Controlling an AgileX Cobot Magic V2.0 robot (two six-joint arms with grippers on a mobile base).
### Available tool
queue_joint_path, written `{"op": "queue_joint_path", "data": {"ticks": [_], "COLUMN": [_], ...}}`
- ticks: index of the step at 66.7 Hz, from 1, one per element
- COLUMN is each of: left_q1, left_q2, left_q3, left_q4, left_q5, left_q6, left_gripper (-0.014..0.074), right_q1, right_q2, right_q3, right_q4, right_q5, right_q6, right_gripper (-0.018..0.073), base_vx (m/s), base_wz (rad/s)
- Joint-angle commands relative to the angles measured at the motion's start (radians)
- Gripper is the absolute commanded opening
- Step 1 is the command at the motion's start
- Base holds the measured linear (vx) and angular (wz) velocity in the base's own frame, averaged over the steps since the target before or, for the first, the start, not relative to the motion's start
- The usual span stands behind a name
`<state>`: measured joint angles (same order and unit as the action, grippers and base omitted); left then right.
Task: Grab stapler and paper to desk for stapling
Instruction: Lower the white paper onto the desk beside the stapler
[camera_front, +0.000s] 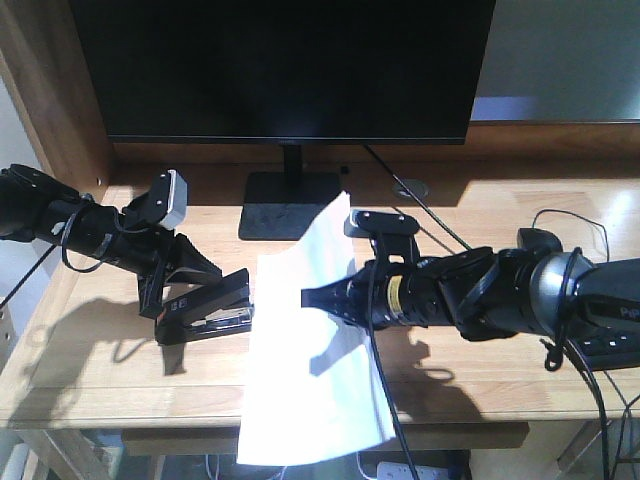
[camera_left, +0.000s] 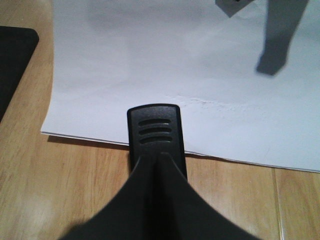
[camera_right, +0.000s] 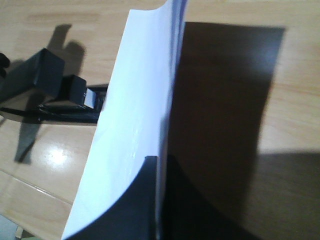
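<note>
The black stapler (camera_front: 215, 310) rests on the light-wood desk (camera_front: 100, 380) at the left, and my left gripper (camera_front: 175, 295) is shut on its rear. In the left wrist view my left gripper (camera_left: 159, 160) grips the stapler (camera_left: 154, 125), whose ribbed tip overlaps the near edge of the paper (camera_left: 175, 75). The white paper (camera_front: 300, 400) is lifted and curved in the middle of the desk, its near end hanging past the front edge. My right gripper (camera_front: 312, 297) is shut on its right side. In the right wrist view the sheet (camera_right: 135, 110) runs edge-on between the right gripper (camera_right: 159, 165) fingers, with the stapler (camera_right: 70, 107) beyond it.
A dark monitor (camera_front: 280, 70) on a black stand (camera_front: 285, 215) fills the back of the desk. Thin cables (camera_front: 560, 215) lie at the right rear near a round grommet (camera_front: 410, 187). A wooden side panel (camera_front: 50, 90) rises at the far left.
</note>
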<state>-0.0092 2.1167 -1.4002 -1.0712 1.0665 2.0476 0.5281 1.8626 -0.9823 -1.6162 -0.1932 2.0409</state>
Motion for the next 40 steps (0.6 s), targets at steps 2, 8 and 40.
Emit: {"op": "queue_joint_path", "data": {"ticks": [2, 8, 40], "left_q1": [-0.007, -0.007, -0.007], "left_q2": [-0.060, -0.060, -0.060], "left_q3": [-0.024, -0.024, -0.024], "left_q4": [-0.059, -0.059, -0.059], "left_q5": [0.025, 0.025, 0.025], "left_q6": [-0.011, -0.011, -0.011], "left_gripper": [-0.0008, -0.0008, -0.0008], "right_q1": [-0.001, -0.001, -0.001], "right_q2": [-0.027, -0.009, 0.105], "right_q3": [-0.062, -0.090, -0.159], "right_q4": [0.010, 0.014, 0.163], "right_q5": [-0.045, -0.098, -0.138], "right_q6": [-0.008, -0.007, -0.013], "right_gripper": [-0.0002, -0.0002, -0.0002], "base_vx": [0.00, 0.00, 0.00], "base_wz": [0.00, 0.00, 0.00]}}
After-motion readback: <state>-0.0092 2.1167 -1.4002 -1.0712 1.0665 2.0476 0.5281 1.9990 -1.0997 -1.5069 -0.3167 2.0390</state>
